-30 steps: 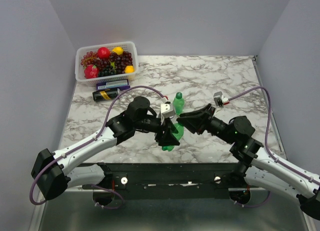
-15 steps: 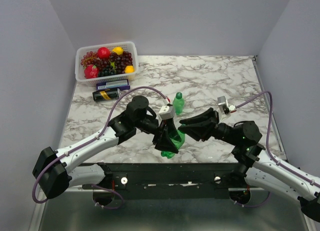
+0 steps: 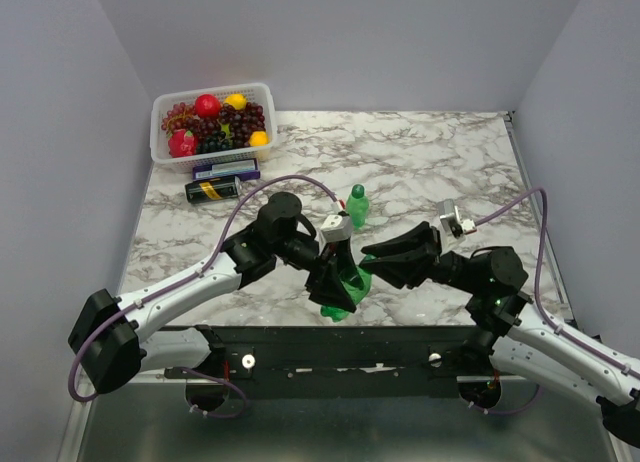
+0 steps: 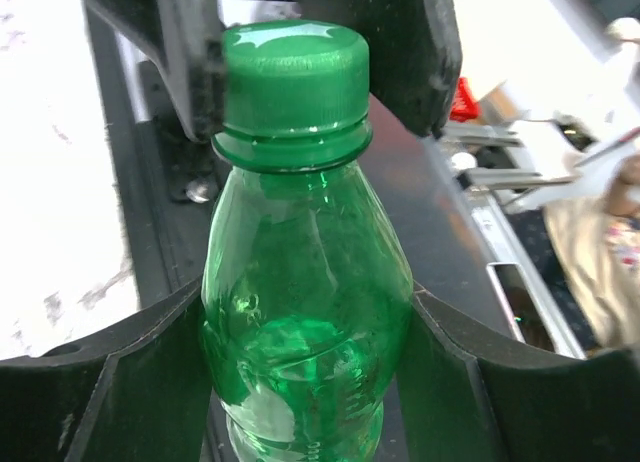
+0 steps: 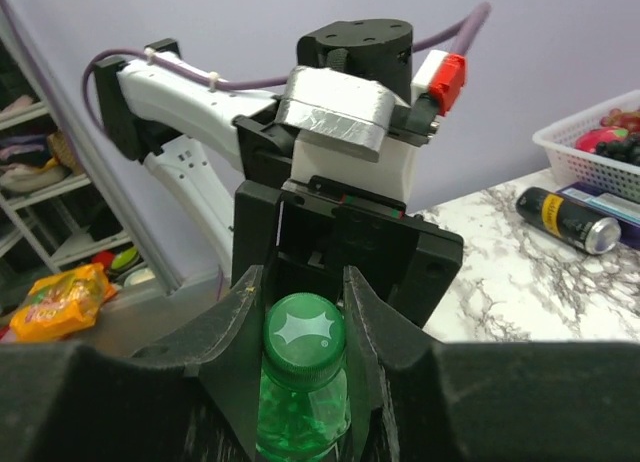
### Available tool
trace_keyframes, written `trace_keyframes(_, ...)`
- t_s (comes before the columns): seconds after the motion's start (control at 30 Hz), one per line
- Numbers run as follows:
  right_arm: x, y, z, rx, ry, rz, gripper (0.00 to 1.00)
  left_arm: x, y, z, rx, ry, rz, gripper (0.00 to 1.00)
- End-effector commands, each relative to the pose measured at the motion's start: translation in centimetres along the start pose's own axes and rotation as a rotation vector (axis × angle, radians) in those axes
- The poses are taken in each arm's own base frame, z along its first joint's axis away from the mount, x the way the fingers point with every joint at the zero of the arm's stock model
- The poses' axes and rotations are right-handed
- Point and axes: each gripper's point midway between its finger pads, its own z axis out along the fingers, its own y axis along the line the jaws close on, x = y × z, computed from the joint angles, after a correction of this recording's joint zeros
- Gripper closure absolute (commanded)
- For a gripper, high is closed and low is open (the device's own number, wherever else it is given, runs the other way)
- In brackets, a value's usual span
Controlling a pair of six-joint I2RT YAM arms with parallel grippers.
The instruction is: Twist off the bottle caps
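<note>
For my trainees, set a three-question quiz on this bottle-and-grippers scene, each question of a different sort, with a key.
1. True or false: the cap is already off the held green bottle.
2. The left gripper clamps that bottle's body; the right gripper closes on: A) the cap B) the can.
3. Fill in: the second green bottle stands ___ on the table.
Key: 1 false; 2 A; 3 upright.

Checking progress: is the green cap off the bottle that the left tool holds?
No, the green cap sits squarely on the neck of the bottle.
</note>
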Motion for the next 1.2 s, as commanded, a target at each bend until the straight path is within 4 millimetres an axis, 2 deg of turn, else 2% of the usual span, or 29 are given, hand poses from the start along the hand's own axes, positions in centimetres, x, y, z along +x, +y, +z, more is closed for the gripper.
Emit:
trace_keyframes(0.0,1.8,-3.2,-1.2,0.194,0.084,0.026,0.82,-1.0,3.5,-0.6,-0.224,0.017,0.085,0.89)
trace_keyframes(0.03,1.5,-4.0,-1.4,0.252,0.072,0.038,0.69,-1.0,5.0,-0.9,-0.312,0.011,0.082,0.89)
trace_keyframes(0.1,1.9,-5.0,-2.2,0.331,0.101,0.059,0.57,-0.6,6.5,-1.2,-0.389,0.015,0.068,0.89)
trace_keyframes(0.13,0.7,-5.3,-2.5,0.380,0.071,0.059,0.44,-0.2,7.5,-1.4,-0.453,0.029,0.072,0.90)
trace_keyframes(0.17,1.2,-5.9,-3.2,0.424,0.092,0.072,0.37,-0.1,7.9,-1.5,-0.481,0.035,0.070,0.90)
trace_keyframes(0.23,0.2,-6.7,-4.0,0.507,0.060,0.076,0.28,0.4,8.6,-1.5,-0.540,0.049,0.073,0.91)
trace_keyframes(0.27,0.6,-7.1,-4.6,0.544,0.077,0.081,0.26,0.5,9.7,-2.1,-0.619,0.049,0.079,0.91)
trace_keyframes(0.43,0.7,-8.9,-6.1,0.688,0.066,0.120,0.24,0.6,11.2,-3.4,-0.786,0.034,0.098,0.91)
trace_keyframes(0.6,2.2,-10.2,-4.8,0.726,0.113,0.186,0.24,0.7,11.8,-4.0,-0.865,0.023,0.097,0.91)
trace_keyframes(0.67,2.0,-9.9,-3.9,0.691,0.094,0.206,0.25,0.9,12.1,-4.2,-0.883,0.029,0.095,0.92)
trace_keyframes(0.7,2.8,-10.2,-3.9,0.697,0.112,0.219,0.26,0.9,12.2,-4.2,-0.891,0.029,0.094,0.92)
trace_keyframes(0.77,2.3,-9.8,-3.0,0.660,0.085,0.228,0.27,1.1,12.3,-4.3,-0.907,0.038,0.094,0.92)
trace_keyframes(0.83,2.6,-10.0,-2.6,0.655,0.095,0.235,0.28,1.2,12.5,-4.3,-0.911,0.044,0.090,0.92)
trace_keyframes(1.1,2.8,-9.9,-1.8,0.627,0.079,0.244,0.31,1.6,12.6,-4.0,-0.911,0.060,0.092,0.93)
trace_keyframes(1.17,2.9,-9.9,-1.8,0.626,0.084,0.247,0.35,1.6,12.6,-3.9,-0.909,0.060,0.092,0.93)
